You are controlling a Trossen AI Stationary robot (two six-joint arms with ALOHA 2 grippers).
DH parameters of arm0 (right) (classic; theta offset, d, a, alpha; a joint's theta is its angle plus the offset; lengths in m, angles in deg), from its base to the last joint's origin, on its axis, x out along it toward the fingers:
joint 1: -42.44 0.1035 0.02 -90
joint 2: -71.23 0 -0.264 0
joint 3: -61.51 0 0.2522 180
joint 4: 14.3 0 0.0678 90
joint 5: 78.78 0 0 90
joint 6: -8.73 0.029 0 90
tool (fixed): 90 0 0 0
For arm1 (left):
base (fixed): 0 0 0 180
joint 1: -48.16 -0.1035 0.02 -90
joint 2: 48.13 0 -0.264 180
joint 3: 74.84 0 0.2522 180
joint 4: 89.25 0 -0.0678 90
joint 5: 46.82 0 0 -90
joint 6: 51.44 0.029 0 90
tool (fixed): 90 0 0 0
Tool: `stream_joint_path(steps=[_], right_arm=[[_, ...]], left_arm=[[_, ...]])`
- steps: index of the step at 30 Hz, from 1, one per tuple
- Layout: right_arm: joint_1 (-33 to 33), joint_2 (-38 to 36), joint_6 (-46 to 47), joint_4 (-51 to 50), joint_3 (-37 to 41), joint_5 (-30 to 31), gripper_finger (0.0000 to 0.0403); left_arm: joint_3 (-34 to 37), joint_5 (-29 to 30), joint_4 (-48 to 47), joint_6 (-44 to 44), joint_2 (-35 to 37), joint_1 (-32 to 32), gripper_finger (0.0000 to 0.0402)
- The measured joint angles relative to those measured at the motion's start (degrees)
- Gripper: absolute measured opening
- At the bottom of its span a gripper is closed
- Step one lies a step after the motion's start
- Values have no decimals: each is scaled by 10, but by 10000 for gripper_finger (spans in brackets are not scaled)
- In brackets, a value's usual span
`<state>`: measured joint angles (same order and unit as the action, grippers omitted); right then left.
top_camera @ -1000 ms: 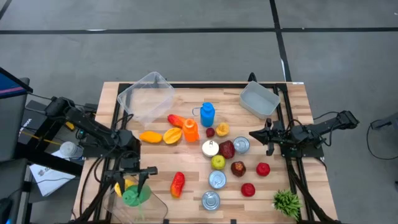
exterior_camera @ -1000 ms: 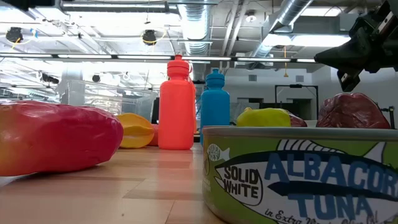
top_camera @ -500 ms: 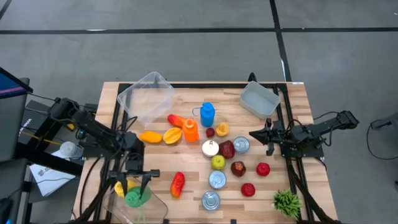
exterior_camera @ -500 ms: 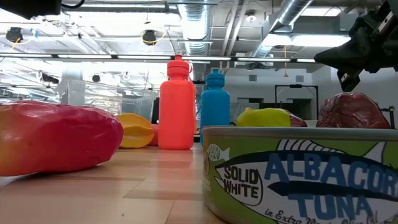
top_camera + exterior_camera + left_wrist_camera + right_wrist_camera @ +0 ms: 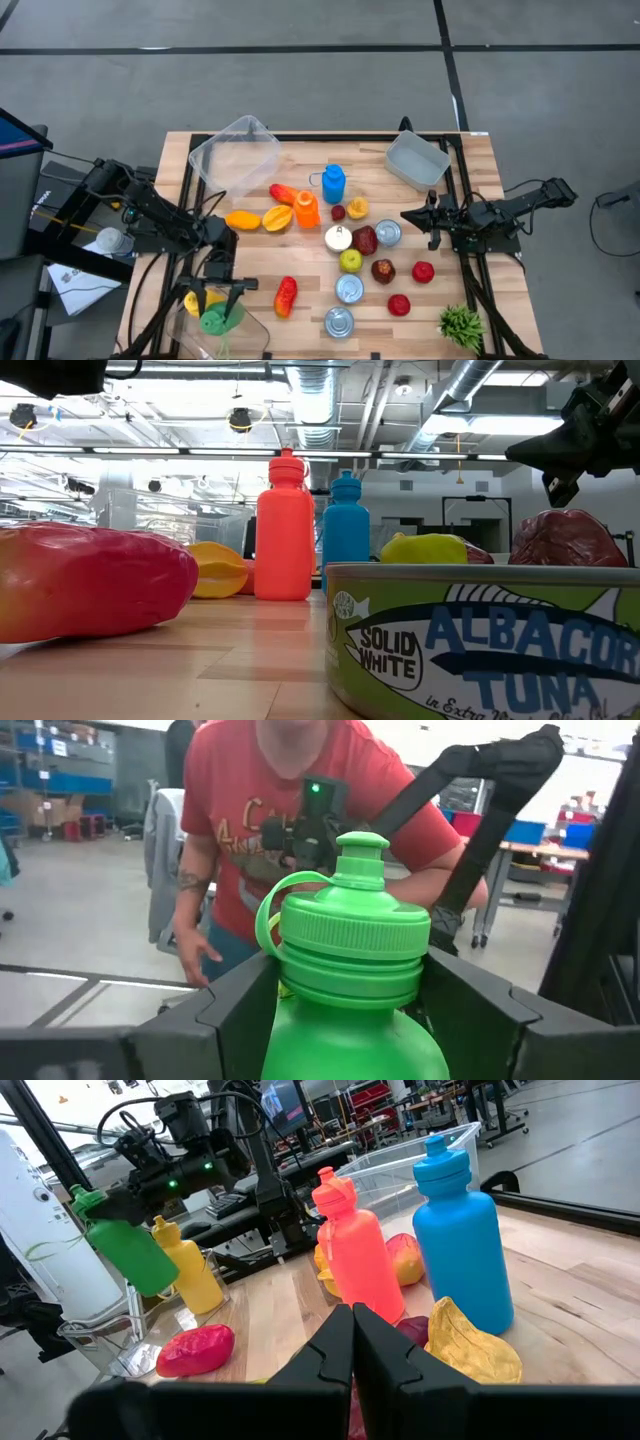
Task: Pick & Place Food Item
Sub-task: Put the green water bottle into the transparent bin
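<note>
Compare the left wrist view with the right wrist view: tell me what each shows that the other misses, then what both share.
Only the left wrist view shows a person in a red shirt behind the table.

Only the right wrist view shows the orange bottle, the blue bottle, the yellow bottle, a red pepper-like food item, the clear bin and the shut right claw.

Both show the green bottle held in the left claw, seen close up in the left wrist view and from afar, tilted, in the right wrist view.

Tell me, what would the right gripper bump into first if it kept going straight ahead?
Probably the orange bottle ahead of the right gripper, whose jaws are shut; depth is hard to judge, so it might pass above it.
</note>
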<state>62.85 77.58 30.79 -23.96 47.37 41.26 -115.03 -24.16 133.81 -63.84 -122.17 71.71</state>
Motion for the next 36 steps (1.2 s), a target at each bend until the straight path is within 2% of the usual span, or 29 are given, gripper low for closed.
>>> stream_joint_path(steps=[7, 18, 20, 26, 30, 36], right_arm=[[0, 0, 0, 0, 0, 0, 0], [0, 0, 0, 0, 0, 0, 0], [0, 0, 0, 0, 0, 0, 0], [0, 0, 0, 0, 0, 0, 0], [0, 0, 0, 0, 0, 0, 0], [0, 0, 0, 0, 0, 0, 0]], left_arm=[[0, -10, -8, 30, 0, 0, 223], [0, -21, -13, 27, -1, 7, 223], [0, -19, -6, 21, -9, 7, 223], [0, -9, 80, -72, -17, 10, 223], [0, 0, 88, -54, -24, 8, 223], [0, -3, 116, -47, -78, 12, 223]])
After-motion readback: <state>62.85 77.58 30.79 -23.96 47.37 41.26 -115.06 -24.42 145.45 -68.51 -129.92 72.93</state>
